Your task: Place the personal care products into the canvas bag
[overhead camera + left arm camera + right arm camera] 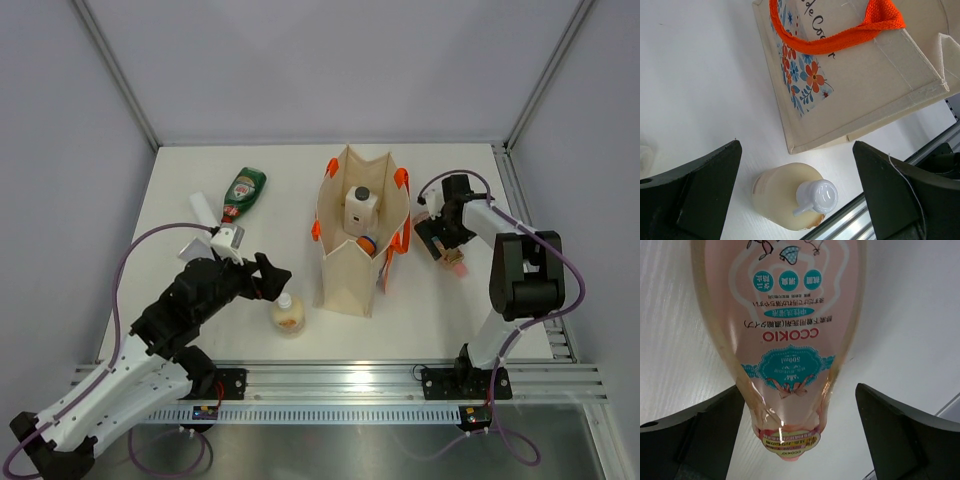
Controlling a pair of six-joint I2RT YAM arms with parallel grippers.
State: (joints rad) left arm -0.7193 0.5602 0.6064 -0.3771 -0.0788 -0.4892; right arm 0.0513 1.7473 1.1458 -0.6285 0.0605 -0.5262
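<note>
Top external view, bottom of the frame first: the left arm [185, 305] rises from the lower left toward the middle. The left jaws are spread wide, just up and left of the cream pump bottle [288, 316]. That bottle stands on the white worktop [190, 170], just left of the near corner of the canvas bag [345, 275]. In the left wrist view the bottle sits at bottom centre between the two dark fingers [695, 195], touched by neither, with the bag's flower print just above it. At the right of the top view, the right arm [520, 270] bends back over the pink clear bottle [456, 266], which lies on the worktop right of the bag. In the right wrist view this bottle fills the upper centre, cap end down, label printing upside down. The right jaws are released around it: bare worktop shows between the bottle and the finger at lower right, and the other finger is close beside it. The bag stands upright in the centre, mouth open, orange handles draped at both sides. Inside it are the orange cylinder [367, 242] and, just above in the frame, the white black-capped bottle [361, 208]. Toward the upper left, the white tube [205, 208] and the green red-capped bottle [244, 190] lie side by side on the worktop.
</note>
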